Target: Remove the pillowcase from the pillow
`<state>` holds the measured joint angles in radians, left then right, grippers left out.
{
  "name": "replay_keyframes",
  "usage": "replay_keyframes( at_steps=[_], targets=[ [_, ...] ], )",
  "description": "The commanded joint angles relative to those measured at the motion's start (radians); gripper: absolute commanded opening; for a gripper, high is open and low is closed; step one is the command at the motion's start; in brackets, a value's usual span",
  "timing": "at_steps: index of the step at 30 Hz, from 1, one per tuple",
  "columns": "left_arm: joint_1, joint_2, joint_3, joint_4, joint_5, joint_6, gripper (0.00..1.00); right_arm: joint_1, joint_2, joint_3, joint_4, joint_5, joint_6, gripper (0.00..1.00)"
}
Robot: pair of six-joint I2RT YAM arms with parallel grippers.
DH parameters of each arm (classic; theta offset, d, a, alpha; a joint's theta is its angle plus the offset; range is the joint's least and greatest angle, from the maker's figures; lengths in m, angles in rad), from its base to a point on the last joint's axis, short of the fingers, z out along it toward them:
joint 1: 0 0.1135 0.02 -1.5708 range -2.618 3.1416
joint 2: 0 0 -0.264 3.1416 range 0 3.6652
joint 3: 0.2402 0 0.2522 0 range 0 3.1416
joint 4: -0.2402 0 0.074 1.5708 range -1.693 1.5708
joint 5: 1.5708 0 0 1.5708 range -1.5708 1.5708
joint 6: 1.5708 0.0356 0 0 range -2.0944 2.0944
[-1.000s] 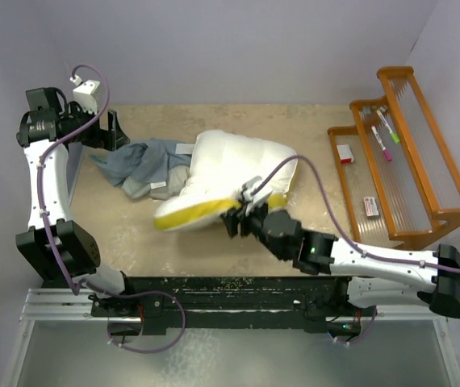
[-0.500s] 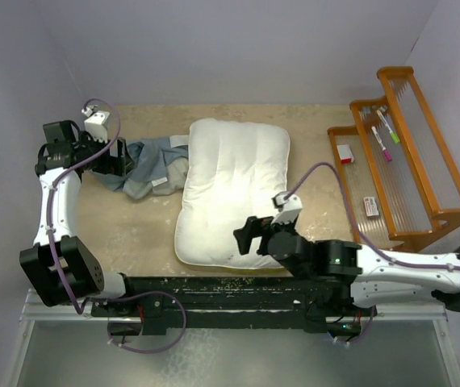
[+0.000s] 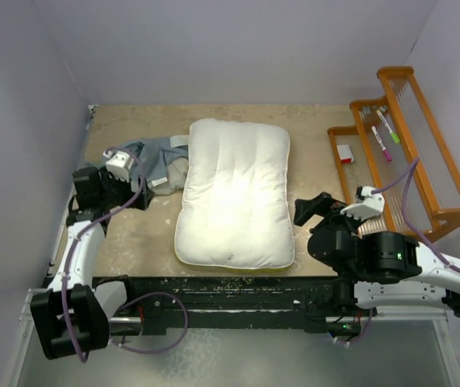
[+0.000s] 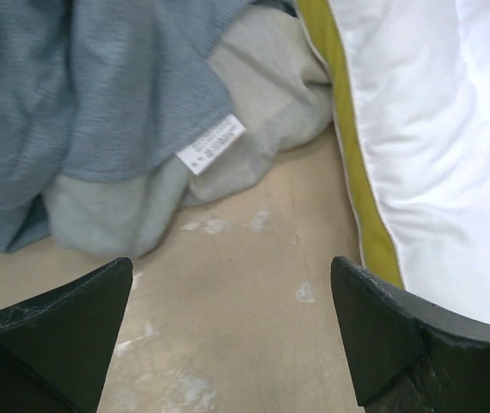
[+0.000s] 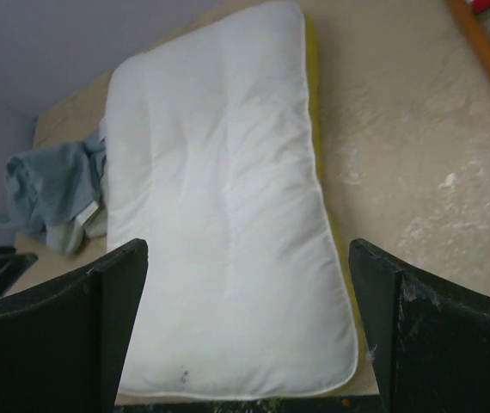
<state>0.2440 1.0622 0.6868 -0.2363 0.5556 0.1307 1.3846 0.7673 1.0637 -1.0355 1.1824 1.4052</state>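
Pillowcase (image 4: 99, 112) just beyond left gripper (image 4: 232, 292)

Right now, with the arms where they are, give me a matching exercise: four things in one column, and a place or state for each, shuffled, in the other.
Column one:
1. pillow
2. pillowcase
3. wooden rack
4. left fingers

Column two:
A. spread apart, holding nothing
B. crumpled heap, slate blue showing
C. lying flat in the middle, uncovered
D. far right, holding markers

Pairs: 1-C, 2-B, 3-D, 4-A
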Motion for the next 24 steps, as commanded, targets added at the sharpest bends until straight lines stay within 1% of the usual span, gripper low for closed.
replay_keyframes(
  at_steps=[1,3,4,5,6,7,8,10,14,15,16,18,20,21,24],
  targets=[
    [-0.081,-0.094,-0.169,0.298,-0.070,-0.015,0.99,-0.005,-0.024,-0.091,0.029,0.301,-0.165,1.00],
    [-0.089,-0.102,-0.235,0.365,-0.072,-0.012,0.99,-0.006,-0.001,-0.191,0.323,0.399,-0.521,1.00],
    [-0.090,-0.099,-0.240,0.389,-0.083,-0.029,0.99,-0.008,0.024,-0.229,0.462,0.464,-0.648,1.00],
    [-0.091,-0.095,-0.234,0.371,-0.090,-0.031,0.99,-0.010,0.060,-0.235,0.434,0.531,-0.555,1.00],
    [-0.091,-0.091,-0.237,0.387,-0.088,-0.034,0.99,-0.040,0.122,-0.210,0.156,0.543,-0.167,1.00],
    [-0.091,-0.092,-0.236,0.384,-0.084,-0.032,0.99,-0.121,0.196,-0.196,-0.161,0.545,0.198,1.00],
    [-0.091,-0.093,-0.237,0.389,-0.081,-0.032,0.99,-0.209,0.273,-0.189,-0.228,0.543,0.336,1.00],
    [-0.092,-0.098,-0.238,0.376,-0.079,-0.030,0.99,-0.281,0.436,-0.202,-0.226,0.546,0.375,1.00],
    [-0.094,-0.112,-0.266,0.342,-0.089,-0.007,0.99,-0.375,0.628,-0.250,-0.234,0.546,0.594,1.00],
    [-0.094,-0.122,-0.291,0.353,-0.095,-0.009,0.99,-0.391,0.665,-0.275,-0.244,0.544,0.679,1.00],
    [-0.094,-0.136,-0.321,0.386,-0.097,-0.016,0.99,-0.399,0.702,-0.298,-0.250,0.541,0.723,1.00],
    [-0.094,-0.171,-0.384,0.442,-0.076,-0.006,0.99,-0.406,0.775,-0.319,-0.277,0.542,0.762,1.00],
    [-0.094,-0.217,-0.465,0.538,-0.078,-0.015,0.99,-0.409,0.764,-0.322,-0.270,0.541,0.744,1.00],
    [-0.095,-0.241,-0.463,0.508,-0.082,-0.008,0.99,-0.412,0.740,-0.341,-0.262,0.539,0.755,1.00],
    [-0.095,-0.295,-0.490,0.508,-0.101,-0.018,0.99,-0.439,0.679,-0.378,-0.260,0.534,0.806,1.00]
  ],
)
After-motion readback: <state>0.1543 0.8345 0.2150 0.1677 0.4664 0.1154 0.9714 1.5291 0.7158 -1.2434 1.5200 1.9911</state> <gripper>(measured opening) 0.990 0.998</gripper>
